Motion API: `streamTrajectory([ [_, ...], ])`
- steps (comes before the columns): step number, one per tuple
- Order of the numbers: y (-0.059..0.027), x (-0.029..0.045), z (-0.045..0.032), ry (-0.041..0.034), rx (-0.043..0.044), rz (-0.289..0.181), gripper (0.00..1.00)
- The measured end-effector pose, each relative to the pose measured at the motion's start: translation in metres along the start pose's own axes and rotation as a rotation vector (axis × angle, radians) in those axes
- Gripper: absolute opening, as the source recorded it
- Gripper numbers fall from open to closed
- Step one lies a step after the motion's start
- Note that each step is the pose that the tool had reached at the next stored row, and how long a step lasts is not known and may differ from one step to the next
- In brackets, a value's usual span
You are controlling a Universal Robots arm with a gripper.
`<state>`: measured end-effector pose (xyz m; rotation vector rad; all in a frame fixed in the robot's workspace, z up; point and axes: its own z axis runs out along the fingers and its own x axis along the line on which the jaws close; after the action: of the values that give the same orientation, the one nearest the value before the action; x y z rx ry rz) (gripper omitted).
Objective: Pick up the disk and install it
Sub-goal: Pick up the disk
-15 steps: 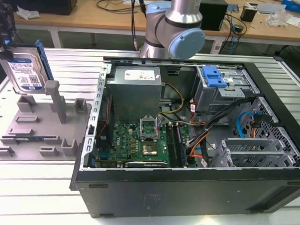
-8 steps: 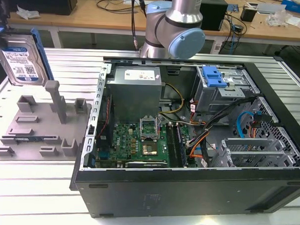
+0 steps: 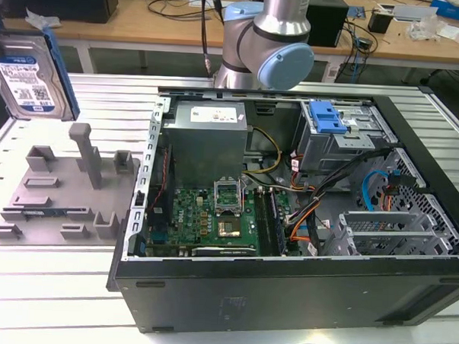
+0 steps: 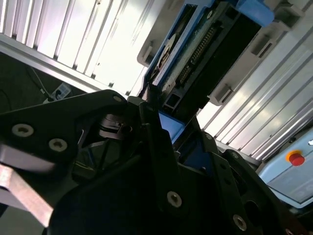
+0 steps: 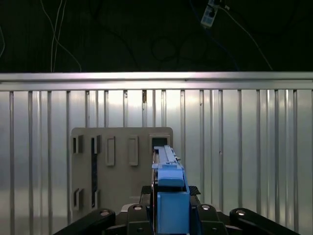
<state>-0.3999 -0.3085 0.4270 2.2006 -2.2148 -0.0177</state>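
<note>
1. At the exterior view's far left, the disk (image 3: 28,75) stands on edge in the air with its label facing the camera. It is held clear of the grey fixture plate (image 3: 61,191) that lies nearer on the table.
2. The gripper (image 5: 170,191) is clenched on the disk. In the first wrist view its dark fingers (image 5: 194,190) press either side of the blue carrier bracket (image 5: 171,183). In the second wrist view that contact is in shadow, so how deep the grip sits is hard to say.
3. The disk looks stiff, dense for its size and sensitive to knocks. Its bare metal faces are probably slippery, so the plastic side rails seem the safer hold, keeping the connector edge free.
4. Further right lies the open computer case (image 3: 285,289), with the power-supply box (image 3: 208,137) at its far left above the motherboard (image 3: 220,217).
5. At the case's far right, a bare blue bracket (image 3: 327,117) sits in the drive cage (image 3: 345,143), well apart from the disk.
</note>
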Motion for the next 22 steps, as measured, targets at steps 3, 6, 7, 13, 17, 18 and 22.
streamTrajectory([
  [3, -0.001, 0.0001, -0.0124, -0.0025, 0.0, 0.0, 0.36],
  [6, -0.0017, 0.0001, -0.0223, -0.0043, -0.0001, 0.0, 0.36],
  [7, -0.0021, 0.0001, -0.0261, -0.005, 0.0, 0.0, 0.36],
  [13, -0.0039, 0.0002, -0.0459, -0.0086, -0.0001, 0.0, 0.36],
  [17, -0.0049, 0.0004, -0.0534, -0.0119, 0.0001, 0.0, 0.36],
  [18, -0.005, 0.0004, -0.0534, -0.0122, 0.0001, 0.0, 0.36],
  [22, -0.005, 0.0004, -0.0535, -0.0123, -0.0001, 0.0, 0.36],
])
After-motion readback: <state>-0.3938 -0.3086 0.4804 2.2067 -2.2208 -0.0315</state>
